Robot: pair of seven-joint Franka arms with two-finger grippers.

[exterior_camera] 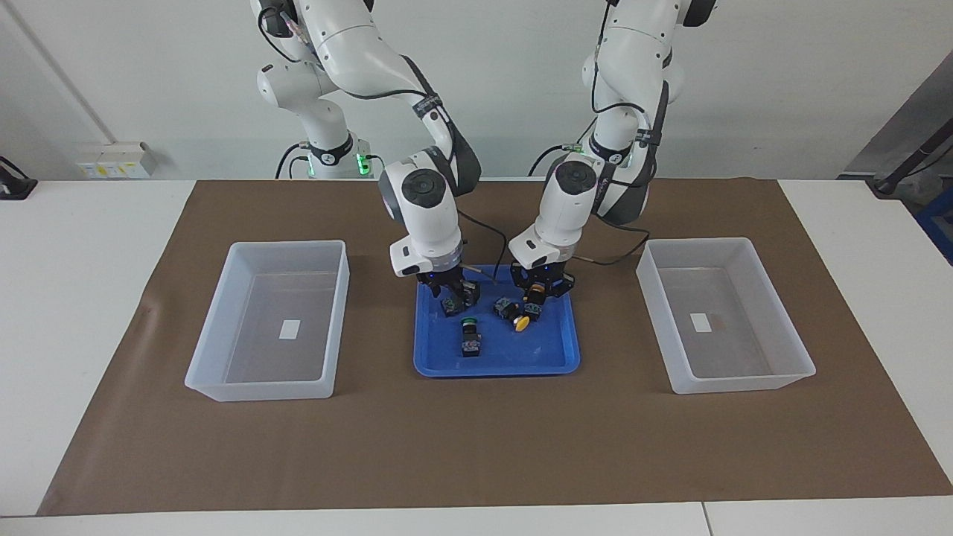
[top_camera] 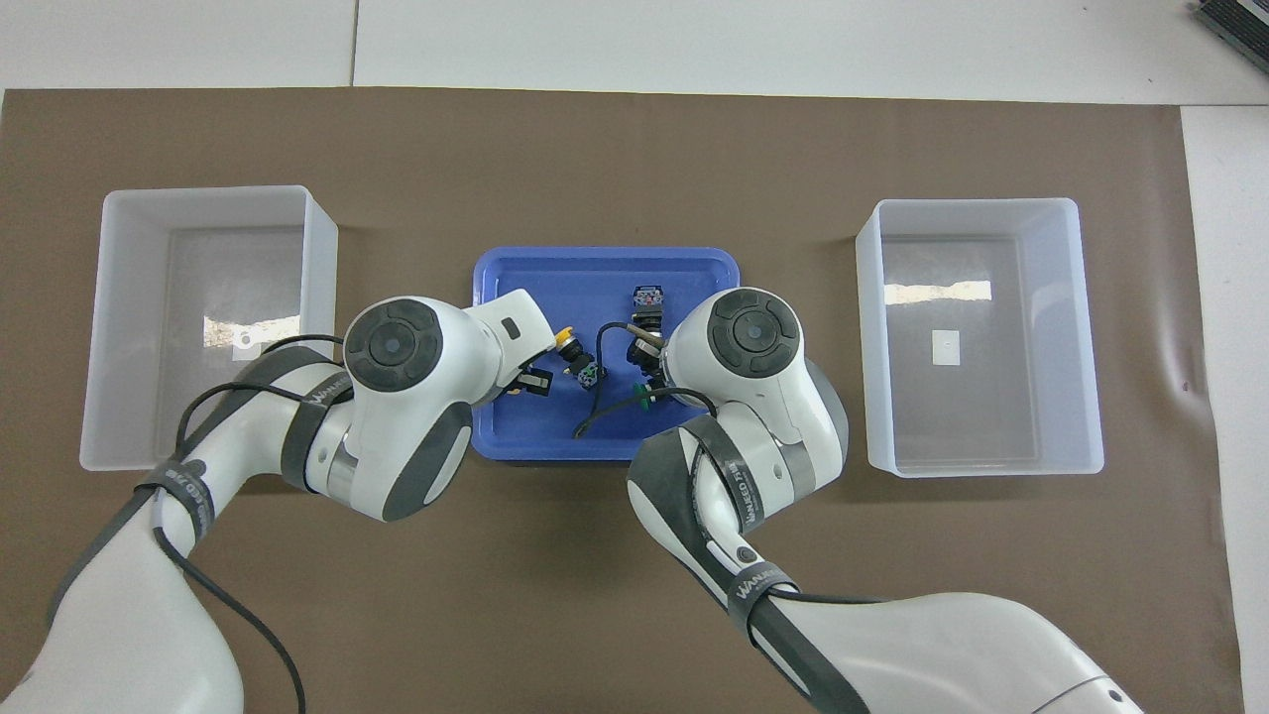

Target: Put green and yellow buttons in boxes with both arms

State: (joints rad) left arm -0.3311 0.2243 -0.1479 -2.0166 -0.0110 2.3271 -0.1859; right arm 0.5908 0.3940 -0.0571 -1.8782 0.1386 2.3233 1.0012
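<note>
Step in hand: pick-up from blue tray (exterior_camera: 497,366).

Left pincer (exterior_camera: 537,301) down in tray, pinching yellow button (exterior_camera: 534,299). Right pincer (exterior_camera: 452,298) down on green button (exterior_camera: 450,305); grip not yet made.

Second yellow button (exterior_camera: 522,322), second green button (exterior_camera: 469,335) loose in tray.

Next, likely: lift, carry to boxes (exterior_camera: 327,257), both empty.
</note>
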